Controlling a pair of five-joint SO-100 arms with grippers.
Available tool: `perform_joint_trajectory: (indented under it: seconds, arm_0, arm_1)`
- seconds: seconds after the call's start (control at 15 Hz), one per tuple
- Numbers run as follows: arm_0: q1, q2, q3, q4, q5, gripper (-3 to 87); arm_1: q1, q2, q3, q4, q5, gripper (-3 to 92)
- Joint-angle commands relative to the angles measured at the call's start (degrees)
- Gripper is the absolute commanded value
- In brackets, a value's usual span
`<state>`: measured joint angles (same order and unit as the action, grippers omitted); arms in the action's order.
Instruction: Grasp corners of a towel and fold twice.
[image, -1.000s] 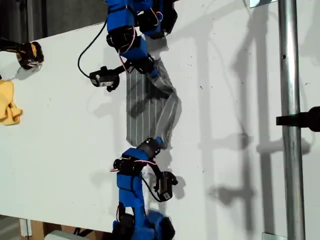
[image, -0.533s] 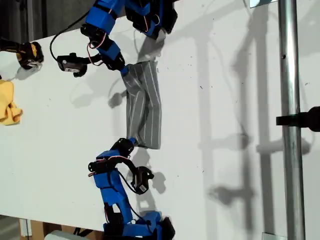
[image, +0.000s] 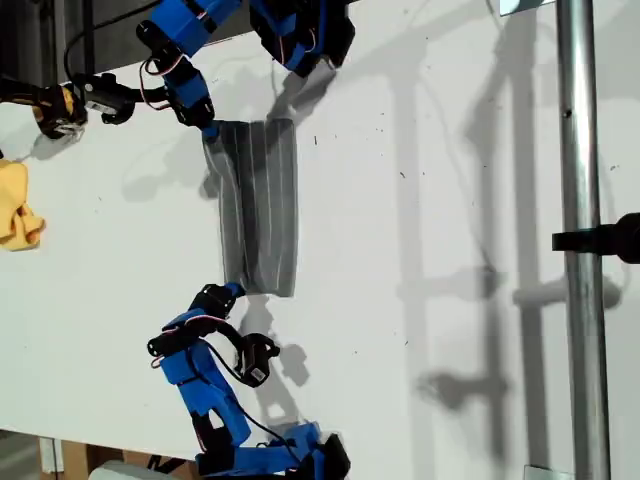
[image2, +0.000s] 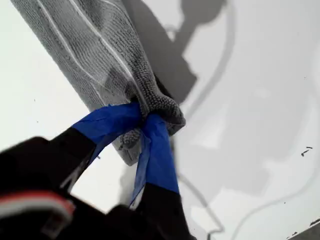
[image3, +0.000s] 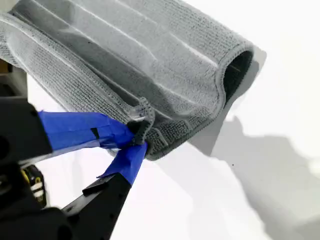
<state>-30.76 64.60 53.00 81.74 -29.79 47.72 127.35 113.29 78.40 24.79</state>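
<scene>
- Seen in the exterior view: towel (image: 258, 205) as a long narrow grey band over the white table (image: 450, 200), running from the far arm towards the near arm, around the middle of the view.
- Pinched tight in my first gripper (image2: 145, 117): a bunched corner of the towel, blue tips closed on the cloth. Same gripper at the near end of the band in the exterior view (image: 232, 291).
- Pinched in my second gripper (image3: 135, 132): the hemmed edge at the far end, tips pressed together on more than one layer. Found at the far end in the exterior view (image: 208, 130).
- Visible in the second wrist view: a rounded doubled-over edge, cloth lying in layers.
- Judged from that: first fold about done, both held ends on the exterior view's left side of the band.
- Not fully flat on the table but partly lifted between the grips.
- Left to do, by judgement: lay down, release, regrip, fold end to end.
- Yellow cloth (image: 15, 215) well apart at the exterior view's left edge, untouched.
</scene>
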Motion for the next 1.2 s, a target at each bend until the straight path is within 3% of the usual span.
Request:
perform_joint_trajectory:
  seconds: [0.0, 0.67, 1.13]
  arm_0:
    - [-1.23, 2.20, -1.93, -0.26, 0.44, -1.8]
    - [12.83, 0.62, 0.00, 3.78, -10.99, -1.8]
    - [13.62, -6.06, 0.53, 5.36, -18.37, -1.7]
  arm_1:
    - [0.35, 0.62, -3.25, -1.23, -0.53, -0.1]
    - [-21.62, 11.07, 20.92, -4.92, 21.71, -0.1]
    - [-22.68, 6.33, 26.02, -5.98, 34.19, -0.1]
